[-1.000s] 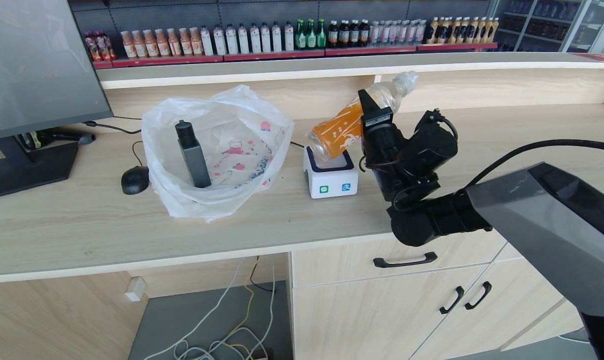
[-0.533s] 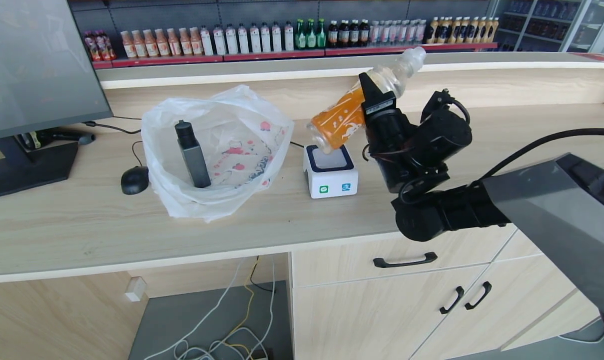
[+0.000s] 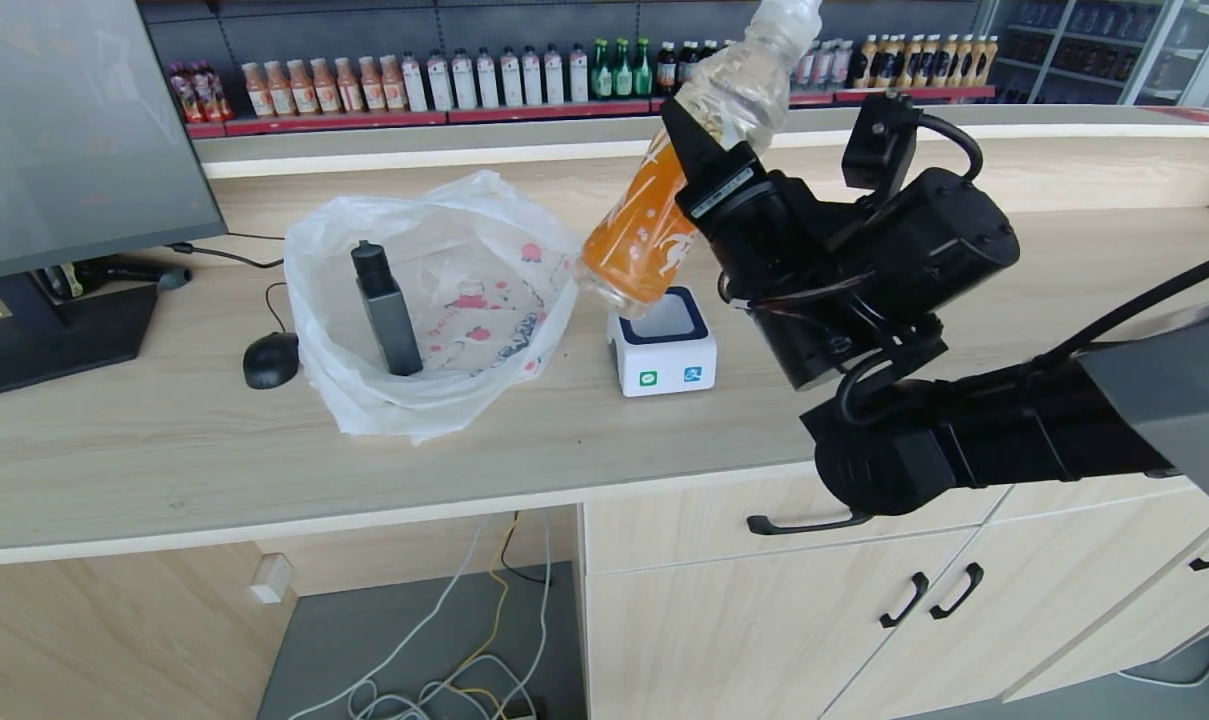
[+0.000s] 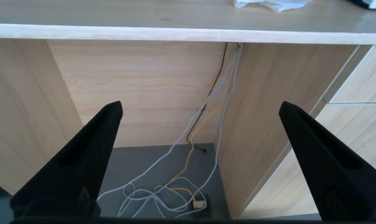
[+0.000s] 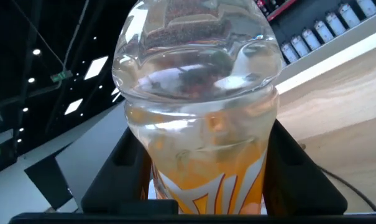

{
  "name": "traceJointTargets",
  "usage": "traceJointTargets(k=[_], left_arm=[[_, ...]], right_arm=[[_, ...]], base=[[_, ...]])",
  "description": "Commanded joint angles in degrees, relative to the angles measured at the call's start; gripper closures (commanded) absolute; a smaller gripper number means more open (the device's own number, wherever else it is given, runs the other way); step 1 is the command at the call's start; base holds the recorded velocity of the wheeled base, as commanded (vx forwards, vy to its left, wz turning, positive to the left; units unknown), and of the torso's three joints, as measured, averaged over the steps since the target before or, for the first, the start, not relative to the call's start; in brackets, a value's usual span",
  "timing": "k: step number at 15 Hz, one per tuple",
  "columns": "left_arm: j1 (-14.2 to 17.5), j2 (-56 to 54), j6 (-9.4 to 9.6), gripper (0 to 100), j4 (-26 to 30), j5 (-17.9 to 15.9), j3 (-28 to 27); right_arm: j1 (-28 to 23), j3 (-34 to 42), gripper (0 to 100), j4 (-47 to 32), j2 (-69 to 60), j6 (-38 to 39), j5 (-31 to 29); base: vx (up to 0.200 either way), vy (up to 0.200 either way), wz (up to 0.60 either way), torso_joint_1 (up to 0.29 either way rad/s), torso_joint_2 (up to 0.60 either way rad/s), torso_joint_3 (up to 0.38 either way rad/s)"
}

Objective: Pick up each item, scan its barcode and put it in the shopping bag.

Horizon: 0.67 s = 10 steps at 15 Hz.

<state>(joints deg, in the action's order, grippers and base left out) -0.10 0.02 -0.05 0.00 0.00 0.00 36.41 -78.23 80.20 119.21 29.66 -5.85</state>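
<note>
My right gripper (image 3: 709, 165) is shut on an orange drink bottle (image 3: 654, 215), which hangs tilted in the air with its base over the white barcode scanner (image 3: 664, 350) and its clear top pointing up and away. In the right wrist view the bottle (image 5: 203, 130) sits between the two black fingers (image 5: 293, 165). The white plastic shopping bag (image 3: 424, 300) stands open on the counter to the scanner's left, with a dark grey bottle (image 3: 386, 310) upright inside it. My left gripper (image 4: 197, 162) is open, a little above counter height, in front of the cabinet gap with cables.
A monitor (image 3: 74, 130) stands at the counter's far left, with a black mouse (image 3: 270, 360) beside the bag. A raised back ledge (image 3: 464, 150) runs behind the counter, with shelves of bottles beyond. Drawers with black handles (image 3: 809, 522) sit under the counter.
My right gripper has lifted the orange bottle up and to the left, away from the scanner's top and toward the bag, and the bottle stands more upright now.
</note>
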Motion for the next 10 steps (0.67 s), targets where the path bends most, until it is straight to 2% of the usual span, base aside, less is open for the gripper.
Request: traceJointTargets(k=[1,4,10], left_arm=[[0.01,-0.02,-0.04,0,0.0,0.0,0.0],[0.01,-0.02,-0.04,0,0.0,0.0,0.0],[0.01,-0.02,-0.04,0,0.0,0.0,0.0]], right_arm=[[0.59,2.38,100,-0.05,-3.81,-3.73,1.19],[1.56,4.93,100,0.04,-7.33,-11.82,5.15],[2.26,13.72,100,1.98,-10.4,-32.12,5.85]], base=[[0.0,0.0,0.0,0.0,0.0,0.0],[0.0,0.0,0.0,0.0,0.0,0.0],[0.0,0.0,0.0,0.0,0.0,0.0]])
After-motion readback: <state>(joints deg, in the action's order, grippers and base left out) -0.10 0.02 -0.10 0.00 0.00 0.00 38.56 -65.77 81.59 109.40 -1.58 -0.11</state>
